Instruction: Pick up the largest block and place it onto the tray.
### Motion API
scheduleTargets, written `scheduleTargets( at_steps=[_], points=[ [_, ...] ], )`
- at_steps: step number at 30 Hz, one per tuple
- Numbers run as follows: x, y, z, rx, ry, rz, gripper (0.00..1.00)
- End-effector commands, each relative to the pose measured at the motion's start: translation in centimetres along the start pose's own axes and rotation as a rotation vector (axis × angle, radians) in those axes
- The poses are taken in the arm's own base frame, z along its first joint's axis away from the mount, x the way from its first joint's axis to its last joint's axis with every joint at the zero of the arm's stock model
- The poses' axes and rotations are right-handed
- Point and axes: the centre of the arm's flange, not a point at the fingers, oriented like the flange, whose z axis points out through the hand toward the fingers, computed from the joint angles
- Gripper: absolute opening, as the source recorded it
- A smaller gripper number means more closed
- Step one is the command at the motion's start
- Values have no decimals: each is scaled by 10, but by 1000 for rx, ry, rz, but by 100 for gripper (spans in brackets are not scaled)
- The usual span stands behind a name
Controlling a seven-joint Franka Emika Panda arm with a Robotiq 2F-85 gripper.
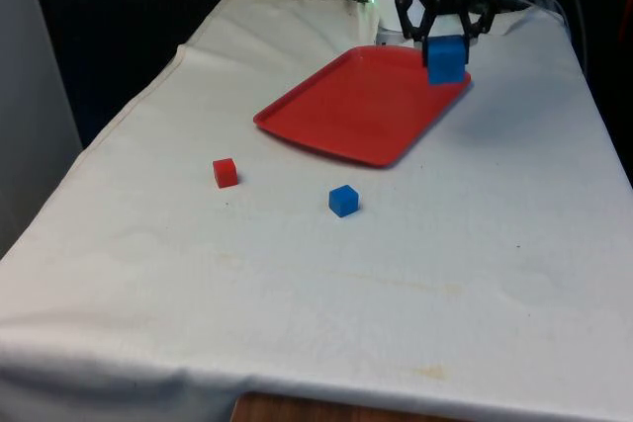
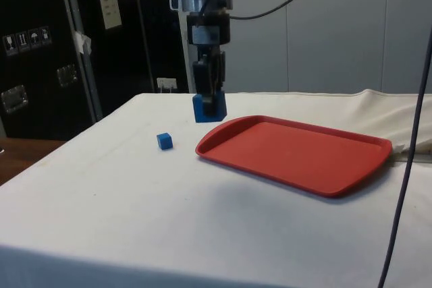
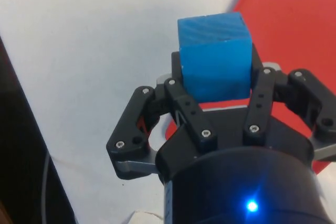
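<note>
Large blue block (image 1: 446, 58) upright, clenched in tool (image 1: 447, 42), above red tray (image 1: 356, 106) edge

Front cam faces pincer (image 1: 446, 39) across desk (image 1: 297, 294), far off; side cam nearer, crosswise; both share tray (image 1: 361, 106); wrist cam right above pincer.

It looked like a robotics lab. A counter (image 1: 297, 323) draped in a plain white cloth stood before black curtains (image 1: 148, 7), dark equipment cabinets (image 2: 34, 45) with handling stickers lined one side, and loose cables (image 2: 405, 166) hung down past a bare pale wall (image 2: 337, 25).
</note>
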Motion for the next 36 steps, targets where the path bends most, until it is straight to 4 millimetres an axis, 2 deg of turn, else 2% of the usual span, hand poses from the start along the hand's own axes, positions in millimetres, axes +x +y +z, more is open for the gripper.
scheduleTargets(
  at_steps=[1, 17, 18, 26, 36],
  points=[
    [-3, 5, -1, -9, 4, -5, 0],
    [-20, 37, 2, 6, -13, -24, 0],
    [-18, 33, 3, 14, -15, -21, 0],
    [-28, 54, 5, 10, -24, -34, 0],
    [-32, 65, 7, 5, -39, -45, 0]
  ],
)
